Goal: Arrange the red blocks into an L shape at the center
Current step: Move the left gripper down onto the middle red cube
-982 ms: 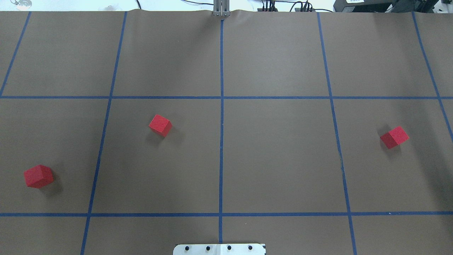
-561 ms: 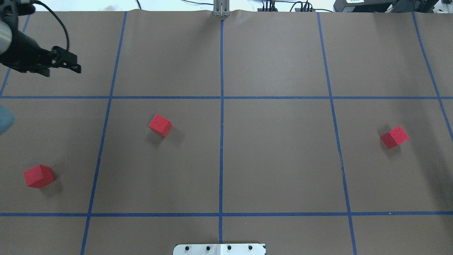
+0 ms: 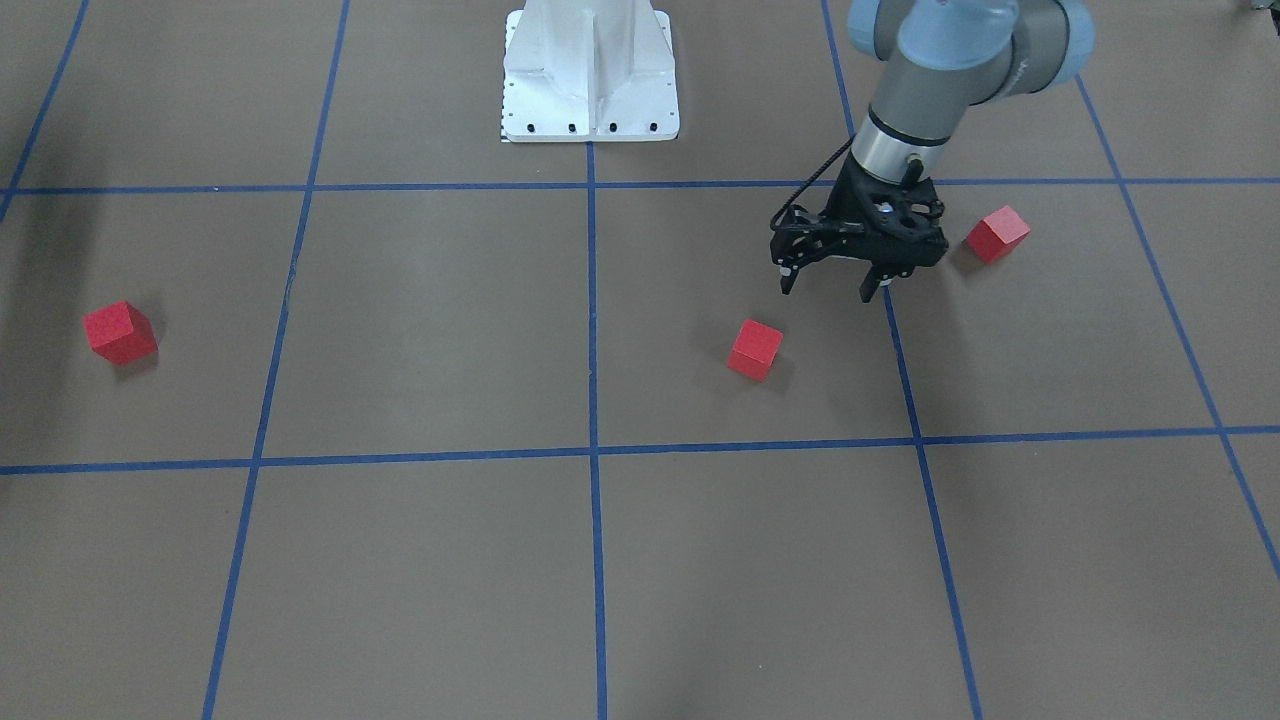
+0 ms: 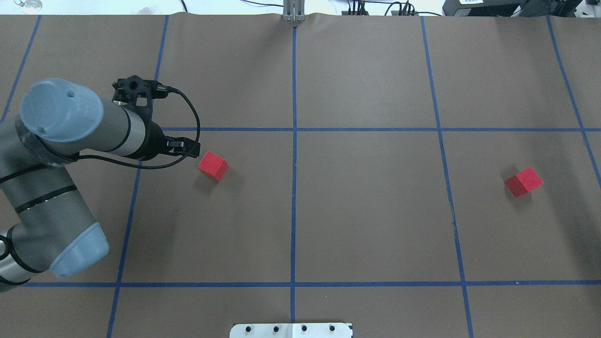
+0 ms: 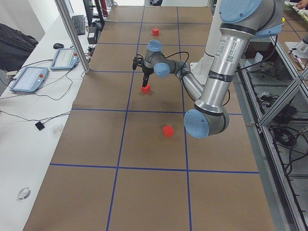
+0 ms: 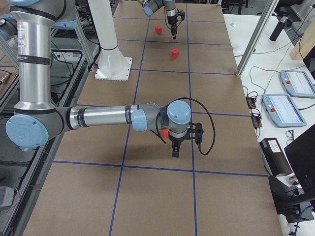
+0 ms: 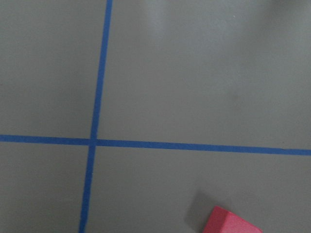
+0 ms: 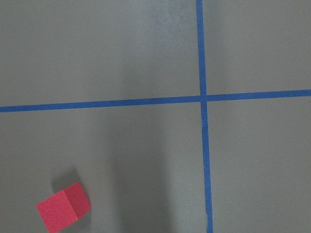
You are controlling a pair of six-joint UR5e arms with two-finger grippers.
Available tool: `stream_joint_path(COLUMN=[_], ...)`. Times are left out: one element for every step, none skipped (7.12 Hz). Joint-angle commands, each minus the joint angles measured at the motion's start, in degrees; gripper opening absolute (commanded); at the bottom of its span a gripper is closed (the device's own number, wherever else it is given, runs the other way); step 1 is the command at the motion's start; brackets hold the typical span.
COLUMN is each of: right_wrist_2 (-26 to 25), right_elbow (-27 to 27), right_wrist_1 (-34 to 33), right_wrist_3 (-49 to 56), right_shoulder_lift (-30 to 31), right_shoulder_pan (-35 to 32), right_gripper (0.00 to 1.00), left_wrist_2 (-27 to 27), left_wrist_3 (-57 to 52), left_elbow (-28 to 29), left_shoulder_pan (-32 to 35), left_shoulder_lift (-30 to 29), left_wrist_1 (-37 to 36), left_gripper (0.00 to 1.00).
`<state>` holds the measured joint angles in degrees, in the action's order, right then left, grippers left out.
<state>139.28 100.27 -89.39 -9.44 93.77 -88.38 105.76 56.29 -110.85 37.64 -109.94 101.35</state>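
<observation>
The brown gridded counter (image 4: 375, 211) carries a lattice of blue tape lines (image 4: 293, 211), with the robot's white base mount (image 3: 590, 70) bolted at its near edge.

The left arm (image 4: 61, 141) reaches out from the mount's left side. The right arm (image 6: 98, 118), seen clearly only from the right-end camera, stretches low over the counter on the mount's right.

The left tool (image 3: 828, 290) hangs fingers-down above the counter, out from the mount and to its left. Its fingers are spread wide and hold nothing. The right tool (image 6: 184, 143) also points down, and its fingers are spread wide.

Three red cubes lie well apart, each inside a grid square and off the tape. The middle red block (image 3: 755, 349) sits out from the mount and slightly to its left, near the left tool but clear of its fingertips. The left red block (image 3: 996, 234) lies farther to the mount's left, beyond the tool and closer to the mount's edge of the counter. The right red block (image 3: 120, 332) rests far to the mount's right; from the right-end camera it peeks out from behind the right arm's wrist.
</observation>
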Motion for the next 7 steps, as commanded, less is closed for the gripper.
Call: stream_joint_path(right_wrist_2=[-0.1,-0.2,-0.2,-0.2,-0.3,-0.3,-0.3], right_elbow=[-0.1,-0.2,-0.2,-0.3,-0.3,-0.5,-0.5], right_wrist_1=[0.0,0.0,0.0,0.0,0.0,0.0,0.0], right_wrist_3=[0.0,0.0,0.0,0.1,0.1,0.1,0.1], right_shoulder_lift=[0.0,0.0,0.0,0.0,0.0,-0.1,-0.1], right_shoulder_pan=[0.1,0.1,0.1,0.2,0.3,0.3,0.3], right_gripper=[0.99,0.99,0.99,0.99,0.99,0.99,0.99], left_wrist_2=[-0.7,-0.6,-0.6,-0.6,-0.6,-0.6,-0.6], left_wrist_3=[-11.6,-11.7,-11.7,-11.7,-11.7,-11.7,-11.7], left_elbow=[5.5,10.1,12.8,13.7,14.7,15.1,16.5], left_shoulder_pan=[-1.6,-1.7,-1.9,-2.4,-2.4,-2.4,-2.5], left_shoulder_lift=[-4.9,-8.1,-9.8,-9.7,-9.8,-9.6,-9.4], left_wrist_1=[0.2,0.7,2.0,3.8,3.9,4.4,6.1], left_gripper=[0.97,0.97,0.97,0.97,0.97,0.97,0.97])
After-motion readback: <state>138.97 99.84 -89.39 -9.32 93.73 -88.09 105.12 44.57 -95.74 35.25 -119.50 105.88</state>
